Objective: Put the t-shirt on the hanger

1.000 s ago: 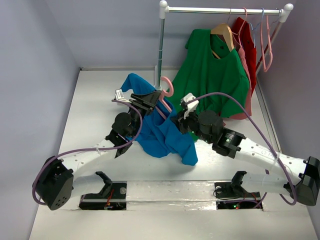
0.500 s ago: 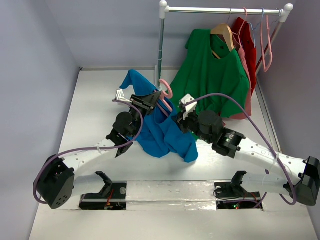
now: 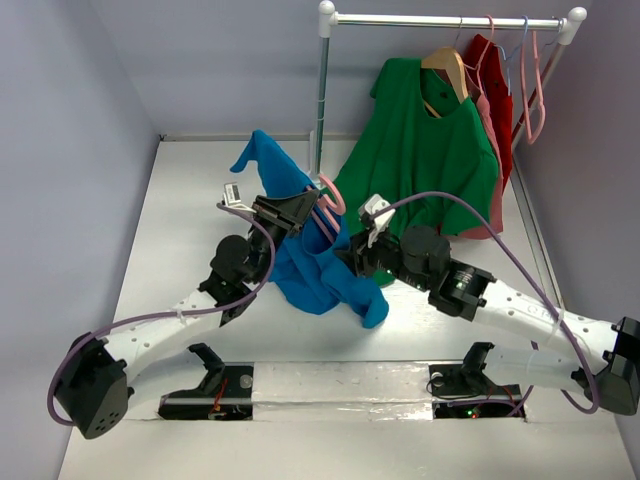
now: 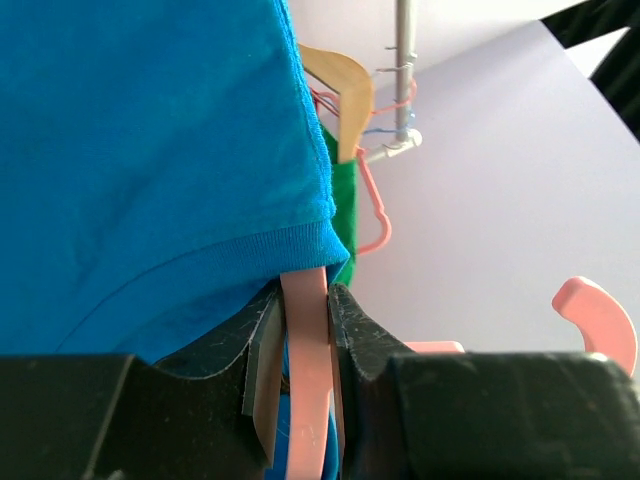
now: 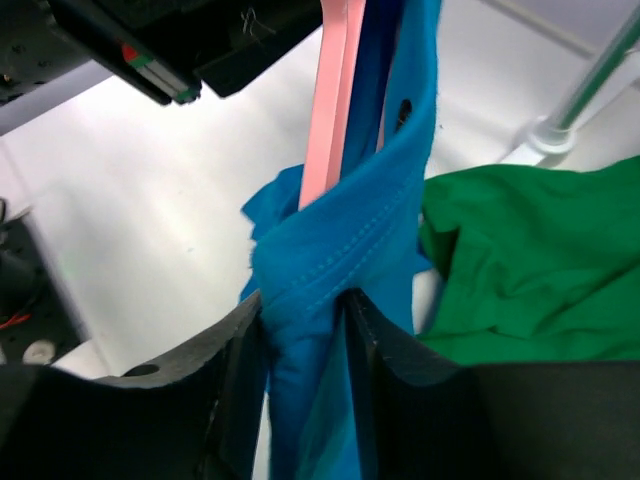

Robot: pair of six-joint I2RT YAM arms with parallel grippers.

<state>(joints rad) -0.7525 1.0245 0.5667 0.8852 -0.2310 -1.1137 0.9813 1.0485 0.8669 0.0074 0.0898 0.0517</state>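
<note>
Pink hanger (image 4: 308, 330) clamped in left fingers (image 4: 366, 332) below t-shirt (image 4: 150, 150) hem; overhead obscures this.

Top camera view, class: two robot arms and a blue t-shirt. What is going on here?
The left gripper is clamped on the bar of a pink hanger. The right gripper is opening around a bunched fold of the blue t-shirt, which drapes around the hanger but is not yet neatly on it. A green t-shirt hangs on the rail behind.

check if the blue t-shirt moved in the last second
Yes, upward in the top view: the t-shirt's tip now crosses the table's far edge beside the rack pole.
</note>
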